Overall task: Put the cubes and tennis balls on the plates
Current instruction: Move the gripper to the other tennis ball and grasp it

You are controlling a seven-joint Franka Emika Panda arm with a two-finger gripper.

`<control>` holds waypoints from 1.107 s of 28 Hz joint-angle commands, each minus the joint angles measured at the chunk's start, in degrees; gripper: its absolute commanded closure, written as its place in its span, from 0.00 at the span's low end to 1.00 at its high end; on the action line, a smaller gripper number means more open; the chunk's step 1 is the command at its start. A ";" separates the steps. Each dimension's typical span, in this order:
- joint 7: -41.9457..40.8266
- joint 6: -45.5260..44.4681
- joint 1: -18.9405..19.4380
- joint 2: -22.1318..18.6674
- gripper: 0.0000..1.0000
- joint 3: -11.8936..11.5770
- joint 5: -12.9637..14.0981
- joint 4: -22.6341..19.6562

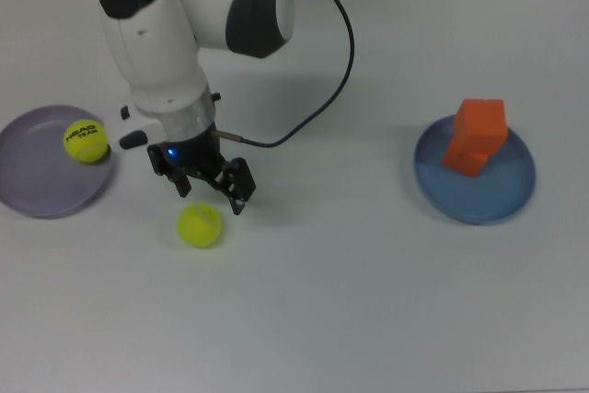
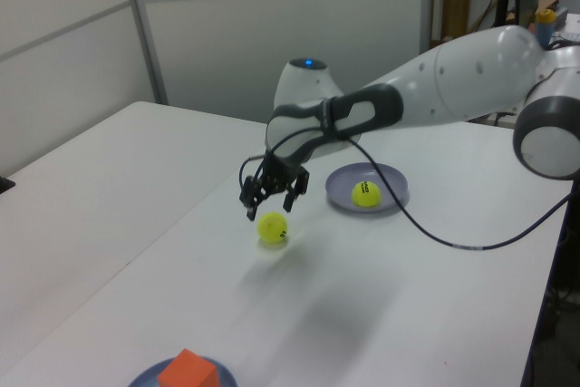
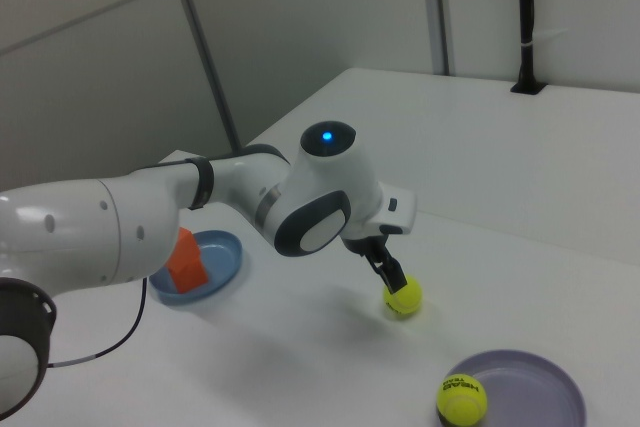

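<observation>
Just below the claw [image 1: 210, 192]: one tennis ball left loose on the table [image 1: 368, 301].

The claw was seen released, jaws spread and holding nothing, poised close above the loose tennis ball [image 1: 199, 225] without touching it. Toward the top view's left of the claw, the other ball [image 1: 86, 141] was found resting in the lilac plate [image 1: 37, 195]. Well apart toward the top view's right, both orange cubes [image 1: 477, 136] were found stacked on the blue plate [image 1: 479, 204]. The loose ball was judged light, slightly yielding, felt-covered and therefore unlikely to slip, but free to roll if nudged. A grasp across its widest part, from directly above, was judged most secure.
</observation>
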 commanded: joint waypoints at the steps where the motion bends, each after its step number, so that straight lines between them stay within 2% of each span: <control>1: 0.69 0.65 -0.16 1.25 0.00 -0.06 0.35 1.82; 9: 0.69 1.18 -0.33 1.43 0.00 -0.15 0.35 2.17; 18: 0.69 4.96 -0.33 5.99 0.00 -0.15 -0.62 2.26; 25: 0.69 5.14 -0.42 6.88 0.00 -0.15 -0.62 2.26; 27: 0.60 5.23 -0.42 6.88 0.10 -0.15 -0.71 2.26; 28: 0.60 5.14 -0.42 6.88 0.27 -0.15 -0.71 2.26; 31: 0.69 5.14 -0.42 6.79 0.66 -0.15 -0.53 2.26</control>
